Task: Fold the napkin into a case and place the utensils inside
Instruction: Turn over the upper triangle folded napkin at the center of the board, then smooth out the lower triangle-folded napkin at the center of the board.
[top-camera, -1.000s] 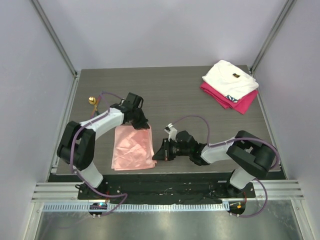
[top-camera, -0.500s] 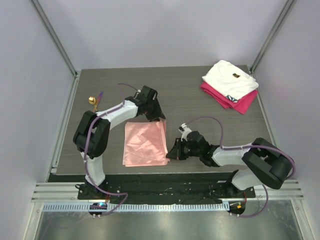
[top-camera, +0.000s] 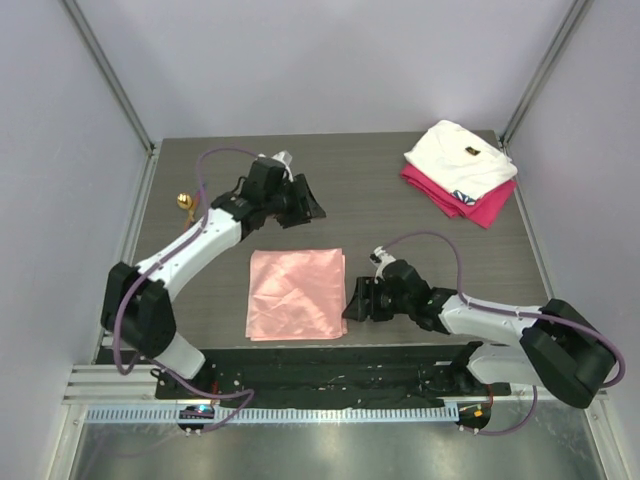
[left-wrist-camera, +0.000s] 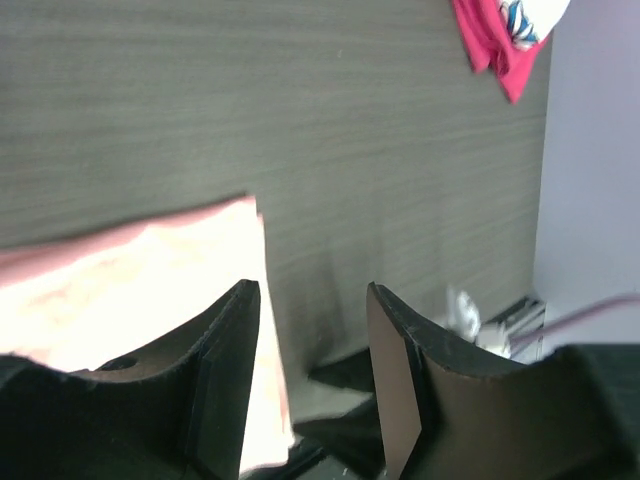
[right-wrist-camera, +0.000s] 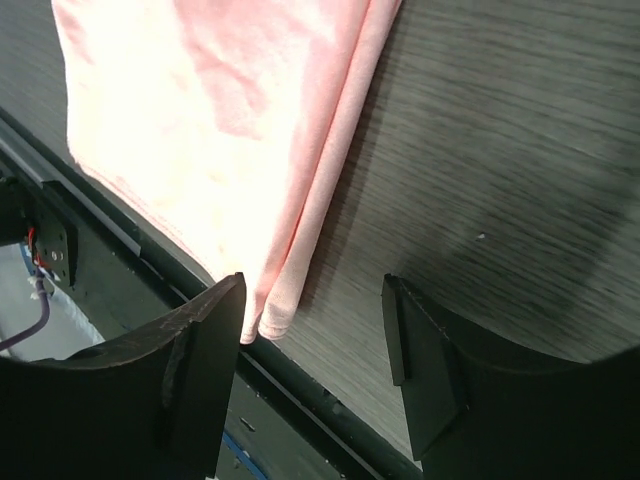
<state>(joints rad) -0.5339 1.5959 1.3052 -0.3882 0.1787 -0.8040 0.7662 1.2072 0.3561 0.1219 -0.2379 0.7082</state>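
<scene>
The left arm (top-camera: 190, 255) and the right arm (top-camera: 490, 315) are white with big black joints. A thin purple cable (top-camera: 430, 234) loops along each one. The fingers (right-wrist-camera: 200, 360) are black and flat.

a dark grey wood-grain table (top-camera: 380, 190) filled the middle of the top view. toward two o'clock on it lay a folded white cloth (top-camera: 460, 158) with a small gold mark on top, stacked on a folded magenta cloth (top-camera: 478, 203) that stuck out at its five o'clock side. a bit of blue pattern showed between them. pale lilac walls (top-camera: 330, 60) closed the far side, with slanted metal posts at eleven (top-camera: 110, 75) and one o'clock (top-camera: 545, 70). at six o'clock ran a ribbed aluminium rail (top-camera: 330, 382), then a dull metal sheet (top-camera: 330, 450). the left wrist view caught the magenta cloth (left-wrist-camera: 495, 45) at one o'clock.
</scene>
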